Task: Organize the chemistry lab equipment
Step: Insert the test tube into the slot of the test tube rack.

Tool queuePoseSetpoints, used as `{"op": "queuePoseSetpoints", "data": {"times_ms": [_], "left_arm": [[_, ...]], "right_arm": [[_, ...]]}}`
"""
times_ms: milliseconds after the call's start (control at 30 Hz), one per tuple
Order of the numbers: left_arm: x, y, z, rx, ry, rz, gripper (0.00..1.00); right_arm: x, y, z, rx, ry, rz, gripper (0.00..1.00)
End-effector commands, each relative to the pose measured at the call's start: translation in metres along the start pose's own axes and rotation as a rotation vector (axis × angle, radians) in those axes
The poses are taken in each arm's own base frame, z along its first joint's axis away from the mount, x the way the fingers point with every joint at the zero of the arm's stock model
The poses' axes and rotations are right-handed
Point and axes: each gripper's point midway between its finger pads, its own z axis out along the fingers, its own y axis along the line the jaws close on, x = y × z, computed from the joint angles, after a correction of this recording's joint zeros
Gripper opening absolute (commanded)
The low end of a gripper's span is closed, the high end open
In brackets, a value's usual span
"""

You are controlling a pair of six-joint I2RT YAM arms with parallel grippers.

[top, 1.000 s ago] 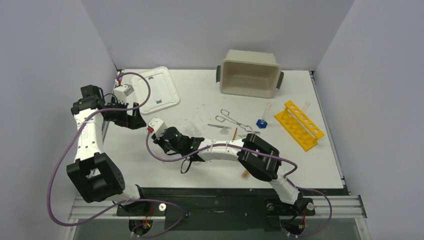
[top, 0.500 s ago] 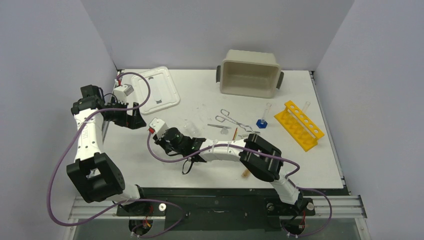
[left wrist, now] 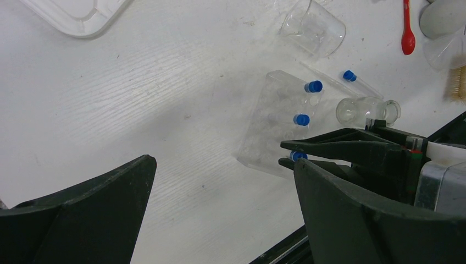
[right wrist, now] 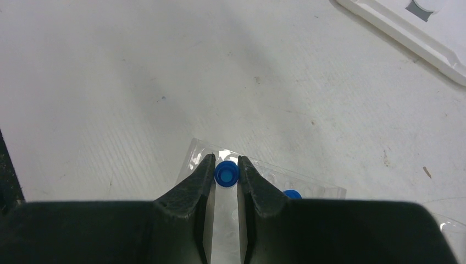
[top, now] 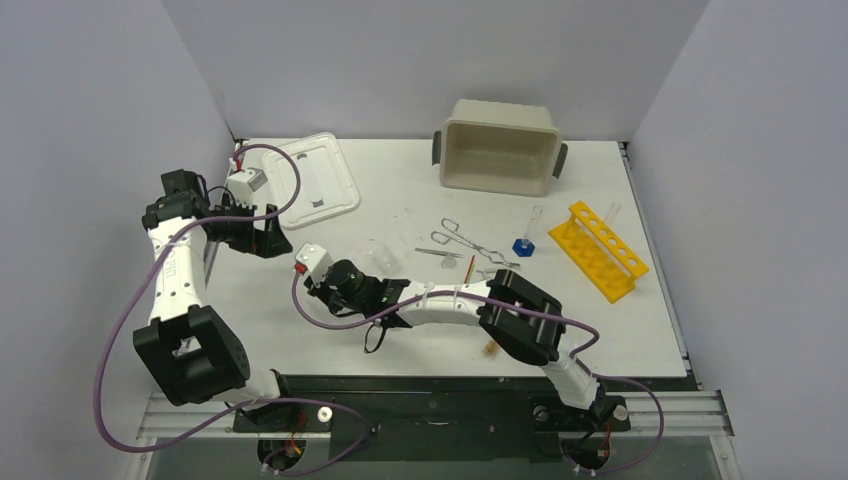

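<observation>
Wide white surface (top: 400,190) under both arms, and at the back sits the big beige tub (top: 497,172), on its side with the open side to the front, with its white lid (top: 318,176) lying flat over at the back left. On the right, the yellow rack (top: 598,249) lies at an angle, close beside the blue-based cylinder. The left gripper (left wrist: 220,162) hangs over the left side just in front of the lid, jaws spread wide with nothing between them. The right gripper (right wrist: 225,160) reaches across to the middle, over the clear rack (left wrist: 272,124), which lies flat on the surface with two blue caps showing along one edge. Just beyond it a glass beaker (left wrist: 314,27) lies on its side, and the metal forceps (top: 465,238) rest further right, near a slim cylinder on a blue base (top: 523,245). Beside the clear rack there is a small glass flask (left wrist: 365,110) on its side, a loose capped tube (left wrist: 351,77) next to it, and a red spatula (left wrist: 407,25) further off. And the smallest piece — the blue-capped tube (right wrist: 226,174) — is pinched just below its cap between the right gripper's fingertips, at the near end of the clear rack; whether it sits in a slot cannot be told.
</observation>
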Motion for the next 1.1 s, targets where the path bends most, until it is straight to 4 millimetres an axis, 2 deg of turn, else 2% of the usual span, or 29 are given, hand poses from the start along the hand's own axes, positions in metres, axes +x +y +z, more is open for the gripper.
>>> {"op": "queuePoseSetpoints", "data": {"times_ms": [0, 300, 500, 633, 667, 733, 933, 1067], "left_arm": [[-0.011, 0.004, -0.006, -0.024, -0.040, 0.030, 0.97], [-0.011, 0.004, -0.005, -0.022, -0.042, 0.030, 0.97], [-0.011, 0.005, -0.006, -0.034, -0.040, 0.037, 0.97], [-0.013, 0.005, -0.007, -0.034, -0.045, 0.037, 0.96], [-0.013, 0.005, -0.008, -0.035, -0.046, 0.037, 0.97], [-0.013, 0.004, -0.008, -0.035, -0.047, 0.038, 0.97], [-0.014, 0.002, -0.010, -0.040, -0.056, 0.044, 0.97], [-0.019, 0.001, -0.013, -0.041, -0.067, 0.042, 0.97]], "right_arm": [[-0.016, 0.008, -0.007, -0.028, -0.023, 0.012, 0.00], [-0.007, 0.006, -0.003, -0.016, -0.005, 0.020, 0.01], [-0.002, 0.002, -0.001, 0.008, 0.006, 0.027, 0.22], [-0.008, -0.003, -0.006, 0.024, -0.005, 0.032, 0.34], [-0.014, -0.005, -0.009, 0.029, -0.018, 0.033, 0.40], [-0.020, -0.005, -0.014, 0.030, -0.031, 0.032, 0.46], [-0.050, -0.009, -0.034, 0.039, -0.081, 0.031, 0.48], [-0.089, -0.013, -0.061, 0.040, -0.145, 0.042, 0.48]]}}
